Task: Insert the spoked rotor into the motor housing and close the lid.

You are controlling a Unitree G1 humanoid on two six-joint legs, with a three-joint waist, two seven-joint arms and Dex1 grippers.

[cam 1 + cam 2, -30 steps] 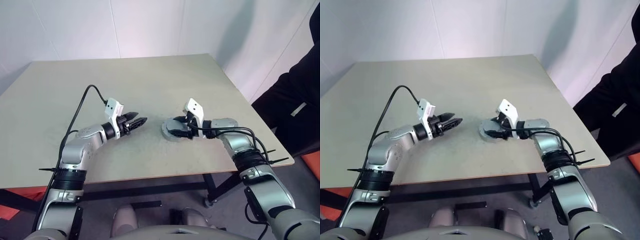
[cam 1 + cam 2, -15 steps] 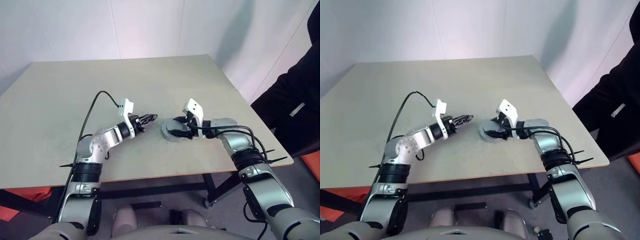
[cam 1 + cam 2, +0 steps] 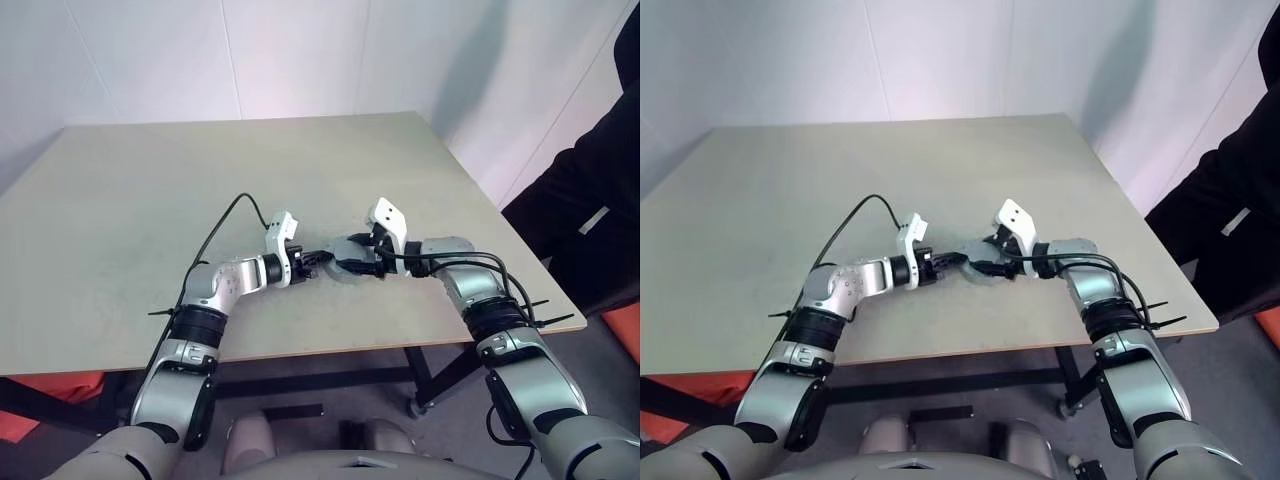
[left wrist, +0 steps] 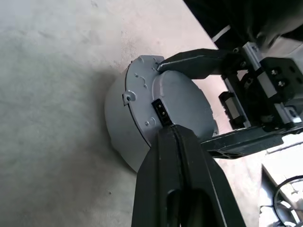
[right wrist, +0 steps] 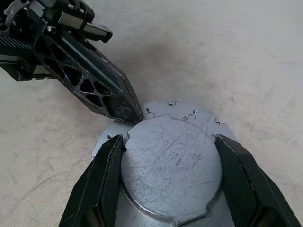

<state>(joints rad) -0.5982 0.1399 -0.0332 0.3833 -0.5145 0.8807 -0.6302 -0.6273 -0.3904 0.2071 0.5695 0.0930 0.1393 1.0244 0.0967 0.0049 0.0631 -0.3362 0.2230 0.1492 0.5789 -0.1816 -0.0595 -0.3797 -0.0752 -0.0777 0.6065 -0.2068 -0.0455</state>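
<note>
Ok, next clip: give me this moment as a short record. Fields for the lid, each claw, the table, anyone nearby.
lid: the lid sits on the motor housing, plain top up
right claw: right claw straddles the lid, one finger on each side of its rim
left claw: left claw shut, its tip at the lid's edge
table: beige table; housing stands near its right front part
nearby: a person in dark clothing beside the table's right edge

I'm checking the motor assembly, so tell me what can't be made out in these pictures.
- Black wheel and copper windings: whether they sit inside, the lid covers the housing.
- Lid fully seated or not: right claw fingers hide its sides.
- Left claw, shut: contact with the lid is too close to tell.
</note>
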